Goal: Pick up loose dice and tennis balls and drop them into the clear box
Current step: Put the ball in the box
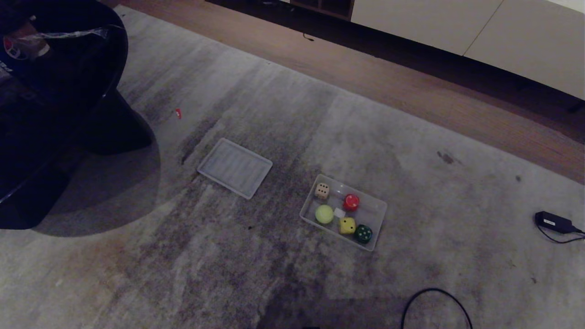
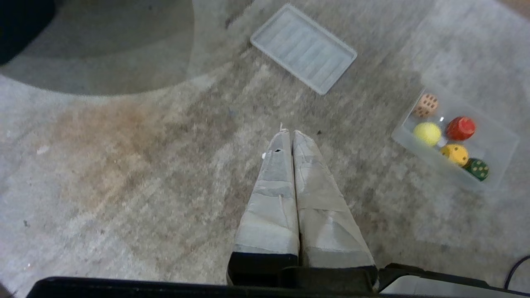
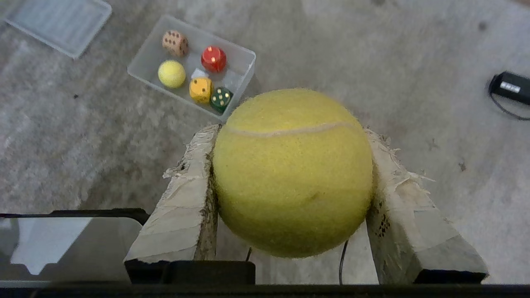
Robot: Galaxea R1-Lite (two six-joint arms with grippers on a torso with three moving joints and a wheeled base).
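The clear box (image 1: 356,190) lies on the grey carpet. In it are a beige die (image 1: 321,190), a red die (image 1: 351,202), a yellow die (image 1: 347,225), a dark green die (image 1: 363,233) and one tennis ball (image 1: 324,214). My right gripper (image 3: 290,132) is shut on a second tennis ball (image 3: 292,174), held in the air well short of the box (image 3: 248,62). My left gripper (image 2: 290,133) hangs over bare carpet, shut and holding nothing, with the box (image 2: 507,149) off to its side. Neither arm shows in the head view.
A flat ribbed clear lid (image 1: 235,167) lies left of the box. A black round seat (image 1: 68,114) fills the far left. A black power adapter (image 1: 553,222) and a cable loop (image 1: 434,301) lie on the right. Wood floor and white cabinets (image 1: 502,36) run behind.
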